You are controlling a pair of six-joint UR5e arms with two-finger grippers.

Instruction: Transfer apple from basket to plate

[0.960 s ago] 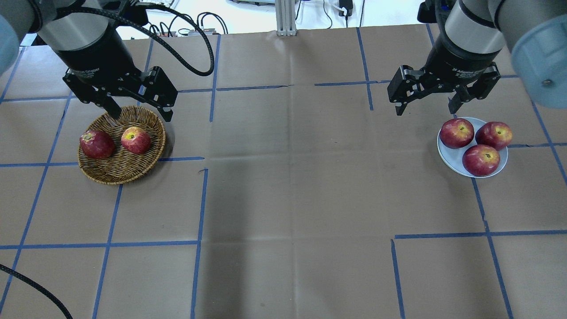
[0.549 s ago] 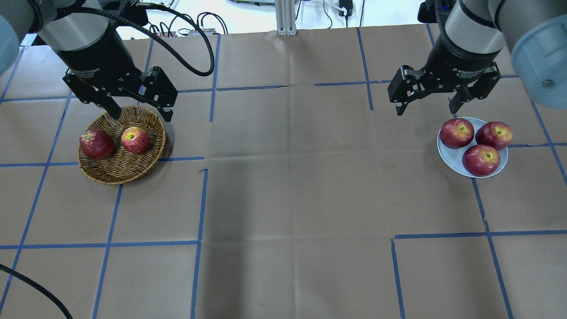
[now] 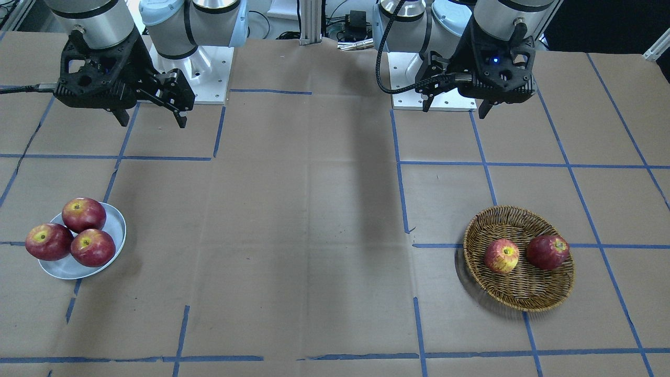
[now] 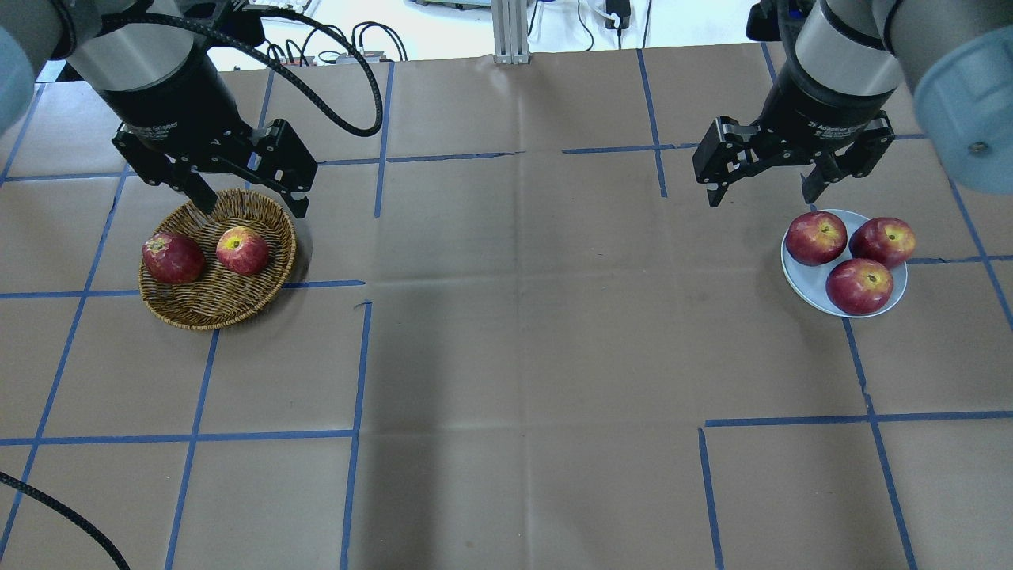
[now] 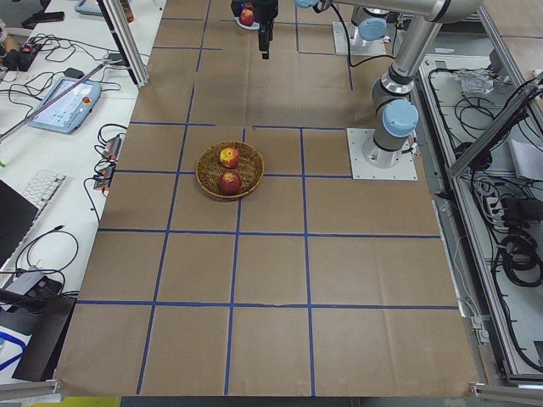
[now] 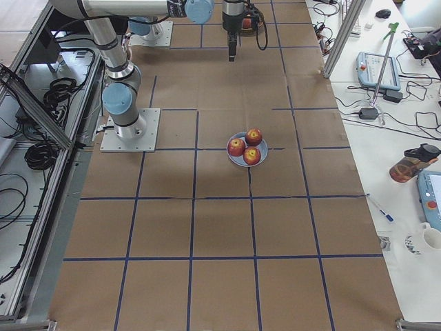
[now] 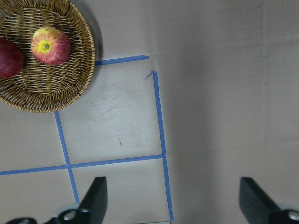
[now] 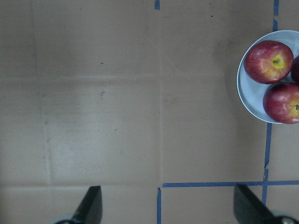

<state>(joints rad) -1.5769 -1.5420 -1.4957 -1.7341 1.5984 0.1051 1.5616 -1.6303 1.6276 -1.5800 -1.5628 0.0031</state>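
Observation:
The apple [image 4: 242, 250], red-and-yellow streaked with a yellowish top, lies in the brown wicker basket [image 4: 221, 299] at the table's left, beside a dark red apple [image 4: 173, 257]. It also shows in the left wrist view [image 7: 50, 45] and the front view [image 3: 501, 255]. My left gripper [image 4: 253, 207] is open and empty, held high over the basket's far rim. The pale grey-blue plate [image 4: 799, 281] at the right holds three dark red apples. My right gripper [image 4: 760, 196] is open and empty, held high beyond the plate's far left edge.
The table is covered in brown paper with a grid of blue tape lines [image 4: 356, 356]. An aluminium post [image 4: 511, 32] and cables stand beyond the far edge. The wide stretch of table between basket and plate holds no objects.

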